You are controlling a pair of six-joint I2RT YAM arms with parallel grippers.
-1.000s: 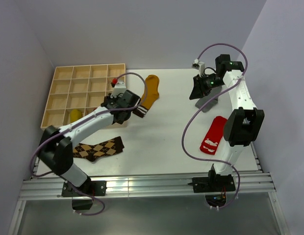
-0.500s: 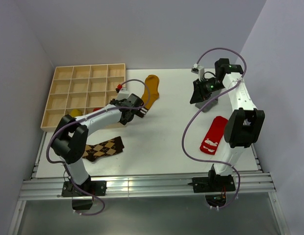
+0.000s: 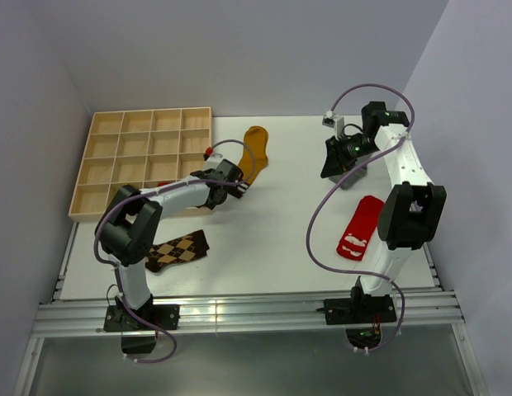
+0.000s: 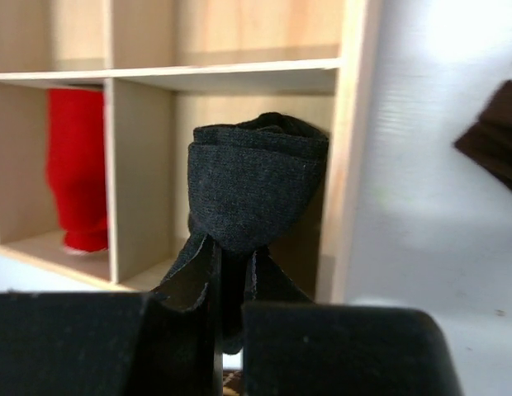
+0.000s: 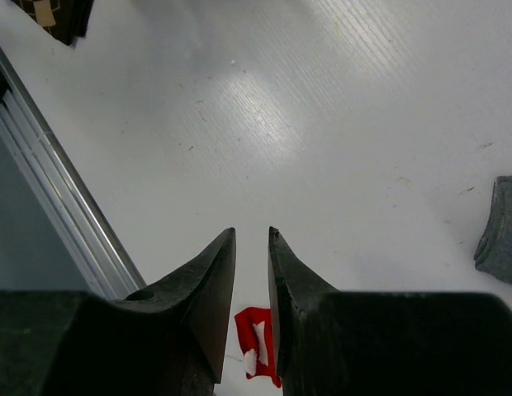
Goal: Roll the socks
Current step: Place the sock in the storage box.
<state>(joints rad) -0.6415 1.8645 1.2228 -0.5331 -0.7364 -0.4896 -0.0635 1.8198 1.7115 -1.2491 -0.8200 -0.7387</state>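
No writing, label or number can be read anywhere.

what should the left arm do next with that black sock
Probably ease it forward into the compartment ahead: the left gripper is shut on the rolled black sock, facing a wooden tray cell next to the one holding a red bundle.

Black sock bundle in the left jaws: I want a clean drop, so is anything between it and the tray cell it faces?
Nothing visible. The black sock bundle, in the left gripper, faces a cell of the wooden tray that looks bare; the red rolled sock sits one cell over, behind a divider.
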